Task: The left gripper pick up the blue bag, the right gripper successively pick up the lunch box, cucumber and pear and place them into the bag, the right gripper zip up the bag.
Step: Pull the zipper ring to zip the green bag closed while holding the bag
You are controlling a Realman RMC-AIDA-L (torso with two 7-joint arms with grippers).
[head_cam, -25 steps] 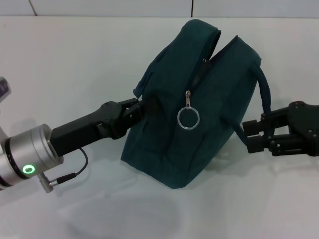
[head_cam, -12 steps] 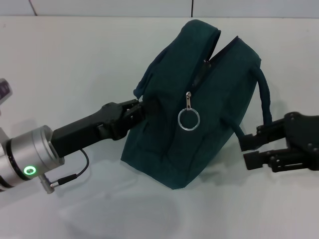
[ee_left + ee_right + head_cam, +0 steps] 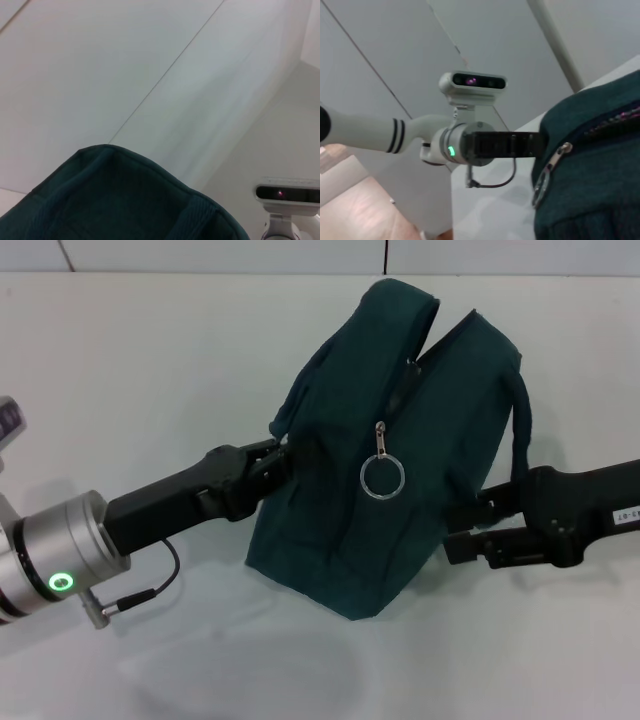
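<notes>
The blue bag (image 3: pixel 400 440) stands tilted in the middle of the white table, and its zipper is parted at the top. Its metal ring pull (image 3: pixel 381 477) hangs on the front. My left gripper (image 3: pixel 282 455) is shut on the bag's left side. My right gripper (image 3: pixel 462 531) is open, with its fingertips against the bag's lower right side, under the loop handle (image 3: pixel 520 430). The right wrist view shows the bag (image 3: pixel 592 180) and its pull (image 3: pixel 544 180) close up. Dark bag fabric (image 3: pixel 125 200) shows at the bottom of the left wrist view. The lunch box, cucumber and pear are out of view.
The white table (image 3: pixel 150 360) spreads around the bag, with its far edge along the wall. In the right wrist view my left arm (image 3: pixel 495 145) reaches to the bag, below its own wrist camera.
My right gripper has turned and moved left to the bag's lower right side. The bag and my left gripper have barely shifted.
</notes>
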